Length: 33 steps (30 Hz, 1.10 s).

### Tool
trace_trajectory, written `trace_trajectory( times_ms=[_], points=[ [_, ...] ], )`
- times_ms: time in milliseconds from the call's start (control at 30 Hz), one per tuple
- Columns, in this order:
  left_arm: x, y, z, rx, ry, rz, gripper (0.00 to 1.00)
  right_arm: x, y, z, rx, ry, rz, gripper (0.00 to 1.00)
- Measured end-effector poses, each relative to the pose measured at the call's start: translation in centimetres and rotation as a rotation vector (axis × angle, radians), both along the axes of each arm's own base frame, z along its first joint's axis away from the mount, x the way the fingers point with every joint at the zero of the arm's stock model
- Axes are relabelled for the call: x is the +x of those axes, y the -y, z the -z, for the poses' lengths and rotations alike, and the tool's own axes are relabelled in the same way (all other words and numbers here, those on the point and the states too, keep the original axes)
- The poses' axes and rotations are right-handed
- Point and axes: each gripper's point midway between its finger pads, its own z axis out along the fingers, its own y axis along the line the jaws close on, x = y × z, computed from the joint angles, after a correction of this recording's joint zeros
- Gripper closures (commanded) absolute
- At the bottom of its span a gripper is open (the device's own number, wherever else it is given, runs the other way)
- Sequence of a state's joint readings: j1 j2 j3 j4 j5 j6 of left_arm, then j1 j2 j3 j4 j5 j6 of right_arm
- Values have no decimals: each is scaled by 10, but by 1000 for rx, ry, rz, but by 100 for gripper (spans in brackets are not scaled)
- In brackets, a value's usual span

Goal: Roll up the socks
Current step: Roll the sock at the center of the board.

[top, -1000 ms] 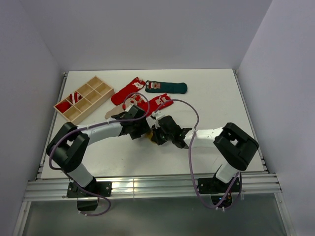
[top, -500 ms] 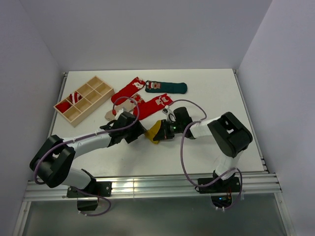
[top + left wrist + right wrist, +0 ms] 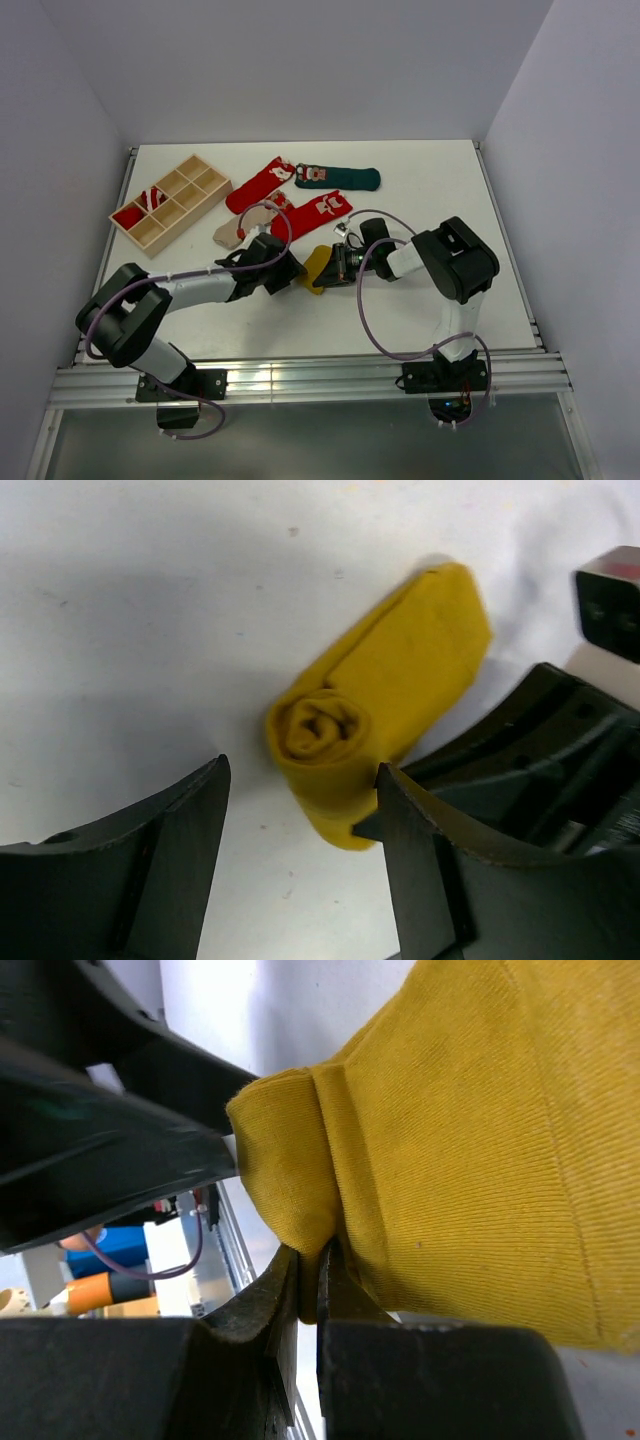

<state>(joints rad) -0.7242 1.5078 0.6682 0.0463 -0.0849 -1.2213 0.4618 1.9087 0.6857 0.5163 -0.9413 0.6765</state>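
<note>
A white table (image 3: pixel 430 200) is seen, boxed in by pale walls (image 3: pixel 300 60). At its middle the mustard sock (image 3: pixel 400 670) is found half rolled, coiled tight at one end. It is pinched by the right gripper (image 3: pixel 305 1260); the left gripper (image 3: pixel 300 775) is held spread around the coil.

We count five socks loose on the table (image 3: pixel 440 190): two red, the far red sock (image 3: pixel 258 185) and the near red sock (image 3: pixel 316 212), one dark green sock (image 3: pixel 345 178), one beige sock (image 3: pixel 232 231) and one mustard yellow sock (image 3: pixel 318 268). We see one wooden tray (image 3: pixel 192 220) with two fabric bundles inside, one striped bundle (image 3: pixel 152 197) and one red bundle (image 3: pixel 127 215). There are two arms, the left arm (image 3: pixel 190 288) and the right arm (image 3: pixel 450 260), and two grippers, the left gripper (image 3: pixel 292 272) and the right gripper (image 3: pixel 338 268).
</note>
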Motion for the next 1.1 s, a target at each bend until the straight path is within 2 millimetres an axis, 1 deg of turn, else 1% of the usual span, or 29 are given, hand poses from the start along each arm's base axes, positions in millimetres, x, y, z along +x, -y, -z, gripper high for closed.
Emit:
trace_trajectory(
  times_ms=[67, 133, 233, 333, 400, 467, 533, 567, 633, 667, 733, 767, 833, 867, 1000, 1067, 1100],
  points=[
    [-1, -1, 10, 11, -27, -11, 38, 0, 0, 0, 9, -7, -2, 100],
    [2, 2, 9, 6, -27, -19, 40, 0, 0, 1, 16, -16, -3, 100],
    [5, 4, 11, 1, -37, -33, 44, 0, 0, 1, 22, -20, -4, 100],
    [6, 4, 13, 0, -45, -45, 52, 0, 0, 1, 22, -20, -5, 100],
    [7, 6, 15, 0, -50, -47, 65, 0, 0, 1, 21, -21, -4, 100],
    [9, 9, 16, 5, -57, -46, 82, 1, 0, 1, 17, -17, -2, 100],
    [11, 11, 16, 6, -57, -43, 87, 1, 1, 0, 8, -7, 5, 96],
    [12, 12, 16, 7, -57, -41, 92, 2, 3, 0, -2, 3, 12, 92],
    [12, 14, 15, 5, -61, -35, 97, 1, 5, -1, -25, 26, 24, 87],
    [12, 15, 14, 6, -63, -29, 100, 1, 7, -2, -44, 44, 33, 82],
    [10, 18, 13, 18, -69, -11, 100, -1, 9, -3, -82, 81, 43, 77],
    [10, 18, 13, 28, -70, -2, 100, -1, 10, -5, -104, 106, 47, 71],
    [9, 18, 12, 53, -78, 16, 100, -1, 12, -7, -155, 159, 62, 64],
    [9, 18, 12, 69, -80, 27, 100, -1, 14, -9, -185, 194, 69, 58],
    [10, 15, 11, 146, -97, 68, 100, -2, 23, -18, -316, 343, 118, 48],
    [11, 13, 11, 182, -102, 89, 100, -1, 24, -25, -381, 437, 140, 44],
    [11, 12, 11, 198, -107, 99, 100, -1, 24, -28, -407, 476, 147, 43]
  ],
)
